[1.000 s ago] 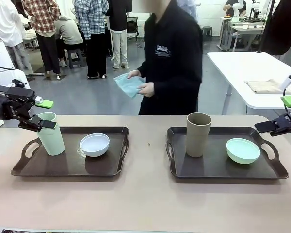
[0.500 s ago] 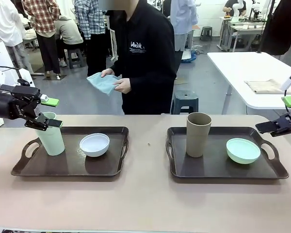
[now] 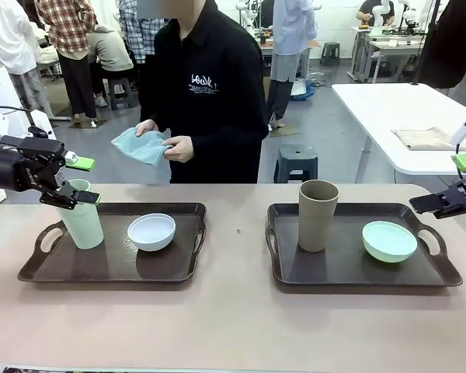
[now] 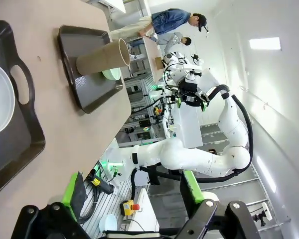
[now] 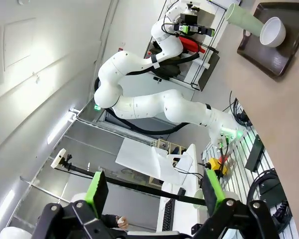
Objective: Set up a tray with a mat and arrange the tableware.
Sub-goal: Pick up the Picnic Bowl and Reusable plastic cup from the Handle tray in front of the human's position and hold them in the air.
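Brown left tray [image 3: 109, 266] holds pale green tumbler [image 3: 83, 225] and white bowl [image 3: 151, 231].

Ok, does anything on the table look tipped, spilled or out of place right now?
Nothing much. The pale green tumbler and tan-brown tumbler stand upright; the white bowl and mint green bowl sit right way up. Only a small dark speck lies on the table near its middle; I can't tell what.

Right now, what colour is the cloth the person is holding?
The cloth is plain light teal-blue, seen best in the front view.
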Robot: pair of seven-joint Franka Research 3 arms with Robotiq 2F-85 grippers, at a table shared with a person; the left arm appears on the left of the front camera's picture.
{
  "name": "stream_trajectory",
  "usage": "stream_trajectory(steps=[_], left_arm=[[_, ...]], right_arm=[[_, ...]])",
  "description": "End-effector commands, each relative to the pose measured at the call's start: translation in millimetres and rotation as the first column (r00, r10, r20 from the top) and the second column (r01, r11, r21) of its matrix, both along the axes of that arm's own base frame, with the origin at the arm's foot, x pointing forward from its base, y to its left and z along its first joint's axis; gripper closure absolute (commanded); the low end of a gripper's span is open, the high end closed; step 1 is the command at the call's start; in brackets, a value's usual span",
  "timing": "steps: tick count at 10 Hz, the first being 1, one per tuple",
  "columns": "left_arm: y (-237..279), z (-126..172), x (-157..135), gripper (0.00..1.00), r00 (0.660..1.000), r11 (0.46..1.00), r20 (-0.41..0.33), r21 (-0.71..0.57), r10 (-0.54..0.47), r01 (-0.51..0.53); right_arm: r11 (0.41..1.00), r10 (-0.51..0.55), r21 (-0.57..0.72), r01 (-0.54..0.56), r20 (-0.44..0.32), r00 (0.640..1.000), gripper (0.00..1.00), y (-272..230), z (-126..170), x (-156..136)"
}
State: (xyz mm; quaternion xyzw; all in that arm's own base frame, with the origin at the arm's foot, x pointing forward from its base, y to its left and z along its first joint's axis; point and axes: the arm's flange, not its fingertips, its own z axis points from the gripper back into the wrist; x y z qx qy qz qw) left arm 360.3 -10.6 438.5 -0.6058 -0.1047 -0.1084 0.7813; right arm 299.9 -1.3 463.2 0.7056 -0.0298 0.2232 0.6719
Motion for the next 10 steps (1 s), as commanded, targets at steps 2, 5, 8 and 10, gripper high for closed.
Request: stream_trajectory(steps=[2,5,8,10], left_arm=[[-2.9,-0.6,0.5,0.0,1.0,1.0,0.005,-0.012,0.003,-0.003],[-2.9,-0.6,0.5,0.0,1.0,1.0,0.005,-0.012,0.003,-0.003],[-2.9,-0.6,0.5,0.0,1.0,1.0,0.005,-0.012,0.003,-0.003],[-2.9,-0.6,0.5,0.0,1.0,1.0,0.005,-0.012,0.003,-0.003]], right_arm=[[0.994,-0.11,-0.008,0.11,0.002,0.994,0.0,0.7,23.8,-10.3],[0.999,-0.034,-0.009,0.034,0.004,0.999,0.0,-3.6,5.4,0.3],[0.999,-0.034,-0.009,0.034,0.004,0.999,0.0,-3.6,5.4,0.3],[0.999,-0.034,-0.009,0.034,0.004,0.999,0.0,-3.6,5.4,0.3]])
